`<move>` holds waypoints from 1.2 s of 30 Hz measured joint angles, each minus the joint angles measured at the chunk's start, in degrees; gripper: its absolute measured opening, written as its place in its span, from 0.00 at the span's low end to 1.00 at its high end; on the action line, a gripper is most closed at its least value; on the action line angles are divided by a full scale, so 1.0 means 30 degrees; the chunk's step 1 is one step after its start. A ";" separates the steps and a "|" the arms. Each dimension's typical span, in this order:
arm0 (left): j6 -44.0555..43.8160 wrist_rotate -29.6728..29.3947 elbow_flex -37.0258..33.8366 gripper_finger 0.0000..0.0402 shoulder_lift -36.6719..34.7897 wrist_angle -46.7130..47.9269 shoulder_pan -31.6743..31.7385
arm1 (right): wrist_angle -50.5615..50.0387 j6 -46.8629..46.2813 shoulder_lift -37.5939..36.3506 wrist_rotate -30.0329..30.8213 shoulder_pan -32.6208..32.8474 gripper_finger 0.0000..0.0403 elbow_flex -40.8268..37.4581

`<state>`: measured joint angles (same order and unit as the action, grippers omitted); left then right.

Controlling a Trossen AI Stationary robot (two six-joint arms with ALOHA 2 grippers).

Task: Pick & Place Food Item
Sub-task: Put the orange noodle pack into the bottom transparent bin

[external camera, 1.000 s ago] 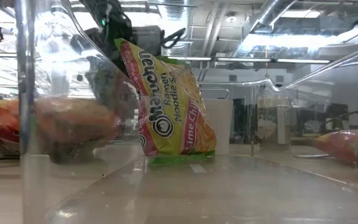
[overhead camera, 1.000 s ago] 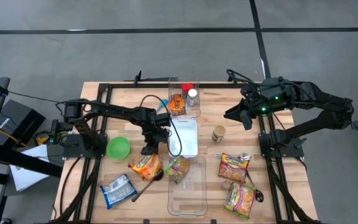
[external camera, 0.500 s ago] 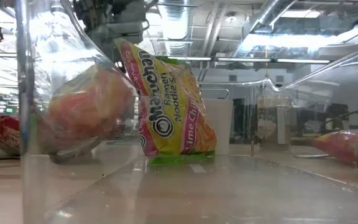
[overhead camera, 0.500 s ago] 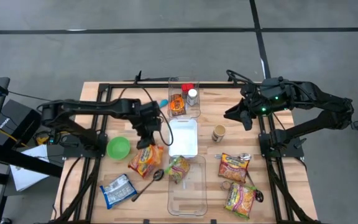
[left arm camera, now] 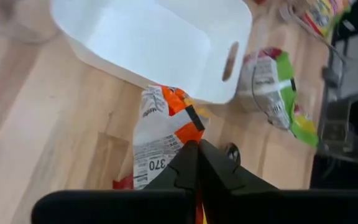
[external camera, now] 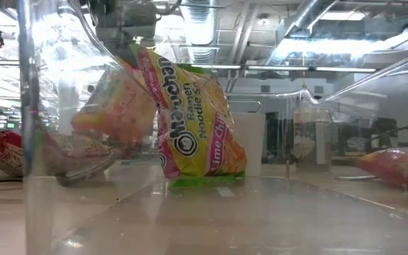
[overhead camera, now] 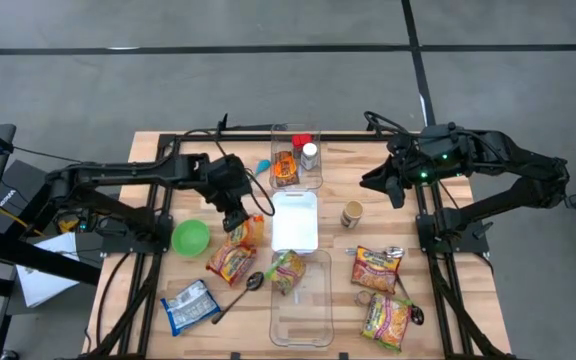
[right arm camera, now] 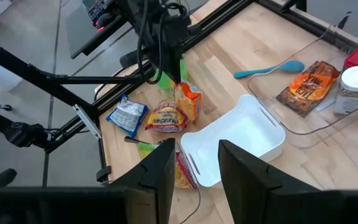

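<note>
An orange ramen packet (overhead camera: 249, 232) hangs under my left gripper (overhead camera: 235, 216), which is shut on it just left of the white bin (overhead camera: 295, 221). The low view shows this packet (external camera: 115, 106) through a clear bin wall. A second orange packet (overhead camera: 231, 263) lies flat on the table below it. A lime-green ramen packet (overhead camera: 288, 270) leans upright inside the near clear bin (overhead camera: 303, 310). My right gripper (overhead camera: 388, 186) hovers open and high over the far right of the table, holding nothing. My left gripper pinches the orange packet's upper end (left arm camera: 188, 134) between its two shut fingers. The fingers (left arm camera: 194, 163) come slanting down from above. The packet hangs below them, tilted, its printed back (left arm camera: 157, 140) showing. I cannot tell whether its lower end is clear of the packet underneath.
A green bowl (overhead camera: 190, 237), a blue-white packet (overhead camera: 190, 305) and a spoon (overhead camera: 236, 296) lie near left. A far clear bin (overhead camera: 296, 157) holds jars and a snack. A cup (overhead camera: 352, 214) and two ramen packets (overhead camera: 376, 268), (overhead camera: 386, 321) sit on the right.
My left gripper has risen and drawn back toward the table's far-left, rolling its wrist. The orange packet has come up off the packet lying beneath it and turned from flat to hanging. The lower packet has stayed on the table.
</note>
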<state>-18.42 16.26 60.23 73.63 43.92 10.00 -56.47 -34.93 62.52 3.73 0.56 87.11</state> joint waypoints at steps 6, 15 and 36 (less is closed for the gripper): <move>-0.2059 -0.1002 0.0000 0.00 -0.1135 -0.0852 -0.0007 | -0.0023 0.0158 0.0000 0.0000 -0.0004 0.29 0.0000; -0.5632 -0.3887 0.0000 0.00 -0.2217 -0.2987 -0.1644 | -0.0403 0.0315 0.0000 0.0270 -0.0007 0.29 0.0000; -1.0509 -1.5403 0.0000 0.00 -0.2399 -0.9836 -0.7562 | -0.0535 0.0302 -0.0007 0.0284 -0.0007 0.29 0.0000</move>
<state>-49.95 -29.95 60.23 66.43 14.41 -12.69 -58.08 -34.03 62.50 4.58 0.54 87.11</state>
